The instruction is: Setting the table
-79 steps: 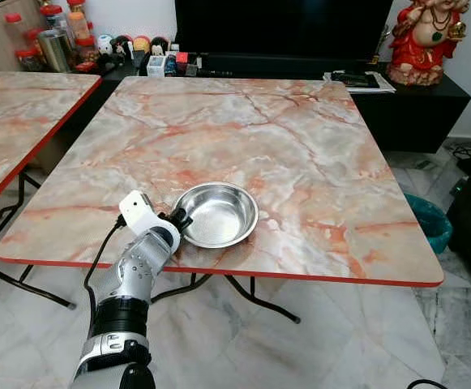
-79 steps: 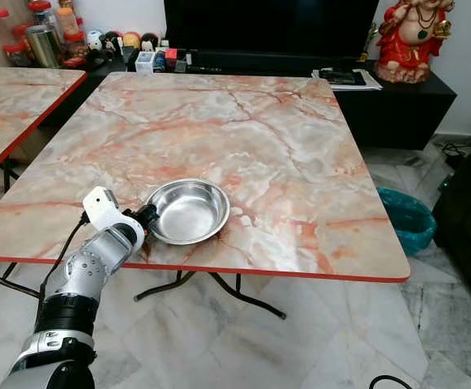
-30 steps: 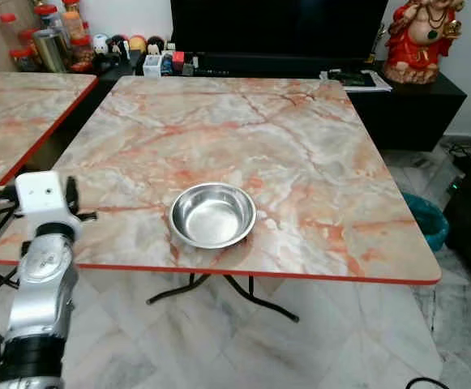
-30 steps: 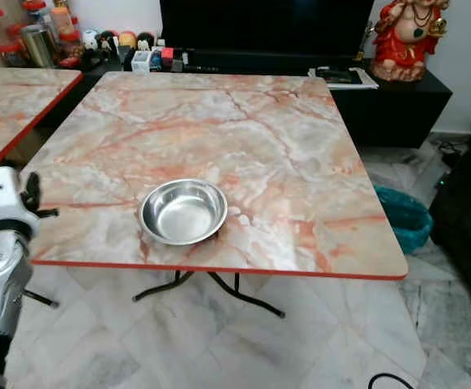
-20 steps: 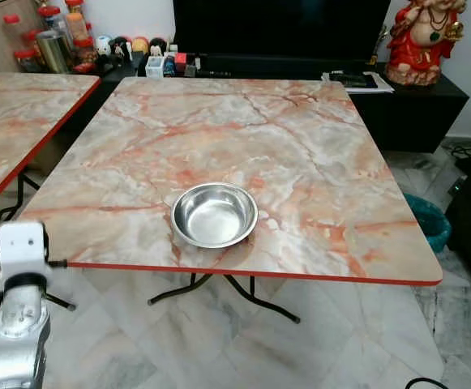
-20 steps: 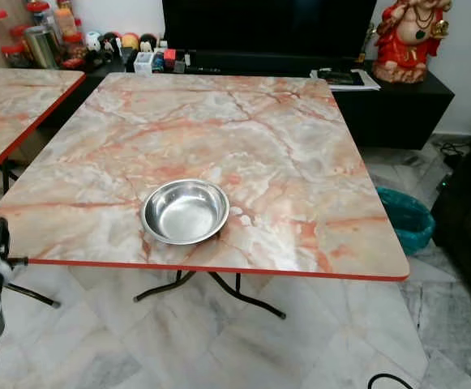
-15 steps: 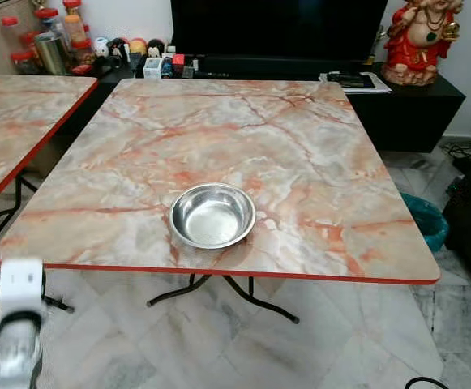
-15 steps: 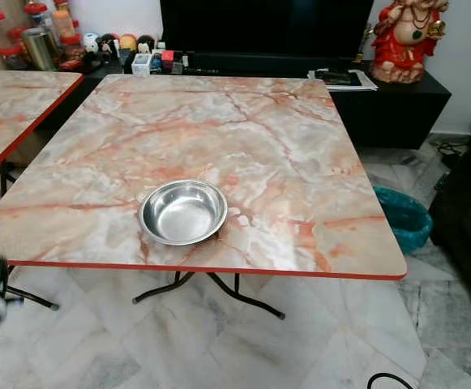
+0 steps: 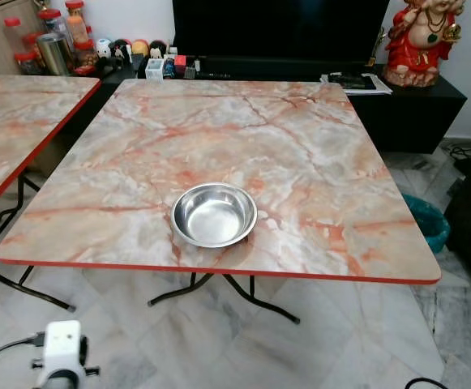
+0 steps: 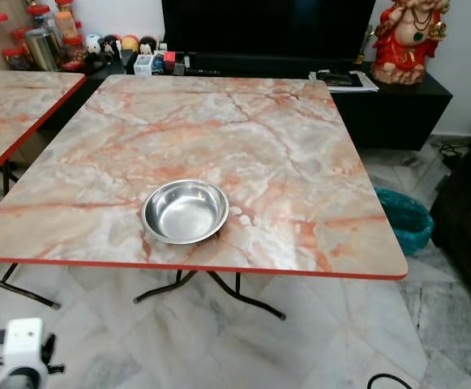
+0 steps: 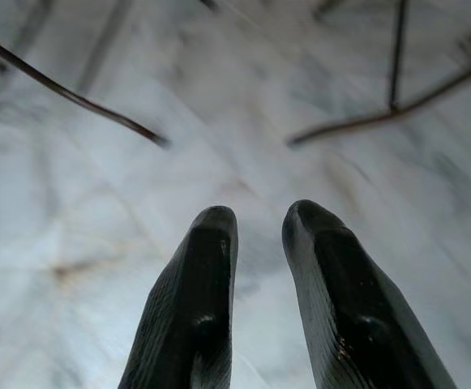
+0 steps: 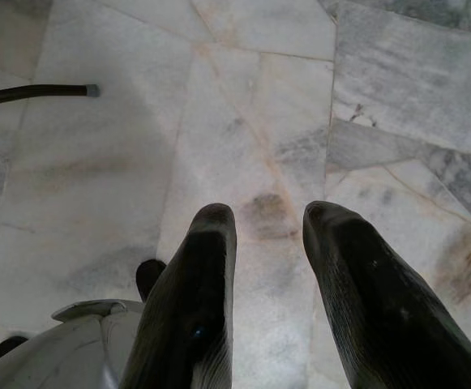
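Marble-pattern counter (image 9: pixel 300 146) with a red edge band, centre of frame, standing on black folding legs over a pale marble tile floor (image 9: pixel 357 340). One steel bowl (image 9: pixel 214 214) sits upright on it, lower centre-left, near the front edge, nothing inside. Second counter (image 9: pixel 16 121) of the same pattern at upper left, separated by a gap.

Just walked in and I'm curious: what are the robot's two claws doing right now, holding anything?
Left gripper: open, holding nothing, pointing at the floor.
Right gripper: open, holding nothing, pointing at the floor.
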